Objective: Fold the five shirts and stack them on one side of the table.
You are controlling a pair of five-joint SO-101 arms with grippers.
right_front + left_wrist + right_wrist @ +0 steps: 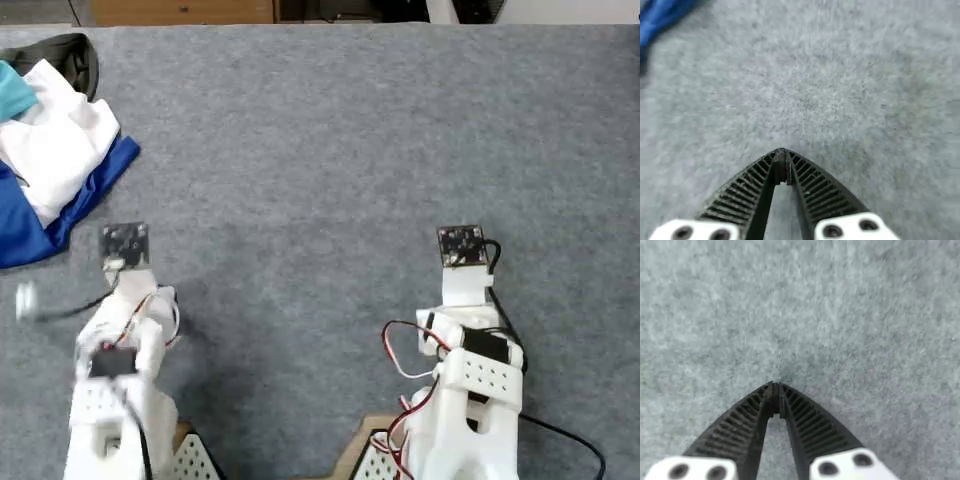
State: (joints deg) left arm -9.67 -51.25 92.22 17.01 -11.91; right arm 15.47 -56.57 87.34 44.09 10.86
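Observation:
A heap of shirts lies at the far left of the table: a white shirt (60,140) on top, a blue shirt (60,215) under it, a teal one (14,92) and a dark olive one (72,55) behind. A corner of the blue shirt (660,15) also shows in the left wrist view. My left gripper (781,155) is shut with nothing in it, over bare felt just to the right of the heap. My right gripper (774,388) is shut and empty too, above the felt at the front right. Both arms (125,330) (465,330) sit at the near edge.
Grey felt (330,140) covers the whole table, with wide free room in the middle and to the right. Cables (410,350) loop by the arm bases. A wooden strip (180,10) runs beyond the far edge.

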